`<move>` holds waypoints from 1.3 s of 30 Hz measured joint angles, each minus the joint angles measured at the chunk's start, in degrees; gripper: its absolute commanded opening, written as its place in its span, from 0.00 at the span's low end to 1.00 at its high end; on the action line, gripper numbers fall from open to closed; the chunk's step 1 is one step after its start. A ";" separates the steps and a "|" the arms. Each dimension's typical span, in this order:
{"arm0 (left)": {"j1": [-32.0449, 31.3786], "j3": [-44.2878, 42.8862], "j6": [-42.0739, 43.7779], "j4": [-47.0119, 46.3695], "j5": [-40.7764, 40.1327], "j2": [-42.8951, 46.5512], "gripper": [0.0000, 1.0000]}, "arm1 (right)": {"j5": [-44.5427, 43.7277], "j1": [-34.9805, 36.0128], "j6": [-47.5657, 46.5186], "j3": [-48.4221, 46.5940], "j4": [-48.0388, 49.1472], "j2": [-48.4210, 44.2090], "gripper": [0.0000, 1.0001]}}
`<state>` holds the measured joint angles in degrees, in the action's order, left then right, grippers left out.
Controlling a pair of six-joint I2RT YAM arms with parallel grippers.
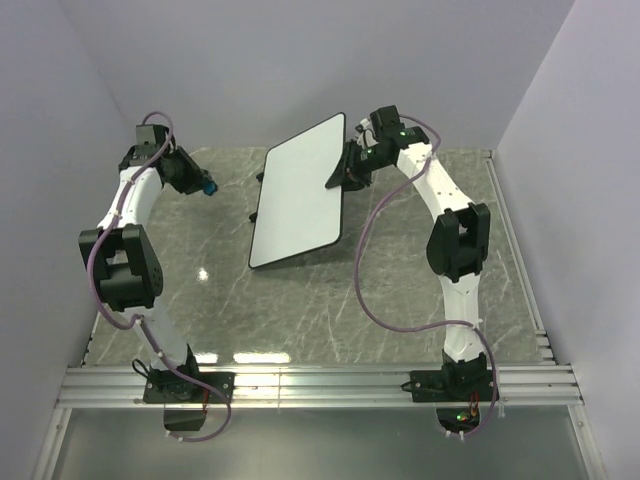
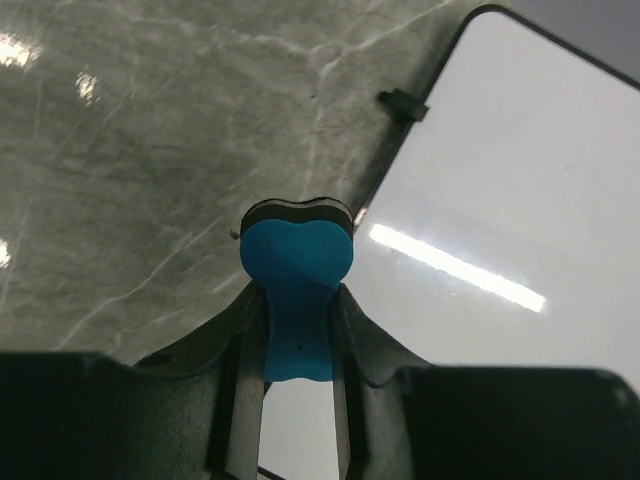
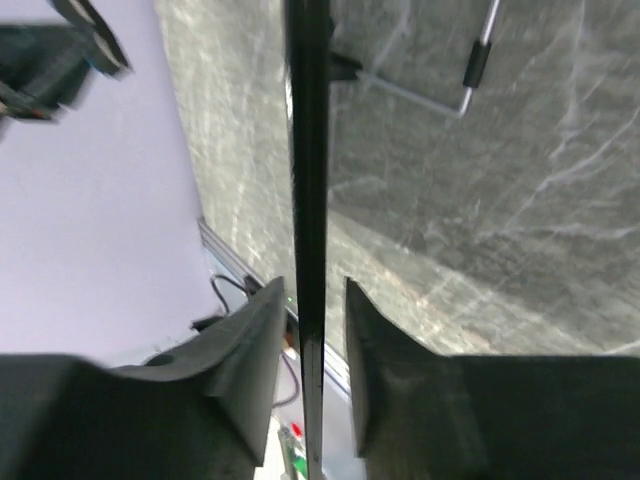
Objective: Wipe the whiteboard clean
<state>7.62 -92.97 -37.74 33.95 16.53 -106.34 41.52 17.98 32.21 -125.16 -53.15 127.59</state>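
Well, the whiteboard [image 1: 300, 195] stands propped at a slant in the middle of the table [image 1: 400, 300], toward the far side, between the two arms and closer to the right one. Its face is plain, clean white, glossy enough to throw back a long bar of ceiling light in the left wrist view. A thin black rim with rounded corners frames it. A small black tab [image 2: 403, 105] juts from that rim, and behind the board a bent wire stand [image 3: 430, 90] with a dark sleeve shows against the stone.

The right gripper [image 1: 342, 170] sits at the board's upper right edge. From its own camera the rim runs edge-on as a dark stripe straight between the two fingers [image 3: 250, 350]. A sliver of gap shows on one side (the other finger looks right up against it, though I can't be sure), so the jaws look loosened around the rim rather than pinching it.

The left gripper [image 1: 200, 183] hangs off to the board's left, not touching it, clenched on a small blue eraser [image 2: 297, 265]. The eraser is smooth matte blue, waisted where the fingers squeeze it and flaring to a two-lobed top, backed by a dark felt-like layer.

The table is greyish-green polished stone with pale veins, shiny in patches. Ribbed aluminium rails [image 1: 320, 385] run along its near edge.
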 measured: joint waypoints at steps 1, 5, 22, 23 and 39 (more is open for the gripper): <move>0.07 0.90 0.00 -0.11 -0.35 0.28 0.00 | 0.04 -0.11 0.28 0.00 0.57 0.00 0.50; 0.07 5.35 0.22 0.13 -2.84 2.01 0.00 | 0.42 -0.55 1.51 -0.11 2.91 0.00 0.71; 0.07 12.68 3.89 4.33 -19.69 3.63 0.75 | -0.63 -4.70 0.46 15.08 11.19 -14.14 0.78; 0.07 12.70 3.93 4.68 -20.37 3.61 0.76 | -0.85 -4.76 -0.22 18.14 11.85 -16.24 0.78; -4.09 12.11 4.33 7.50 -22.69 6.10 0.73 | -3.13 -4.24 -4.85 48.76 17.44 -35.45 0.79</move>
<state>3.53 -80.86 -33.41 41.45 -6.15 -100.25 38.39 13.74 27.35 -76.40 -35.70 92.14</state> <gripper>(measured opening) 0.729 0.786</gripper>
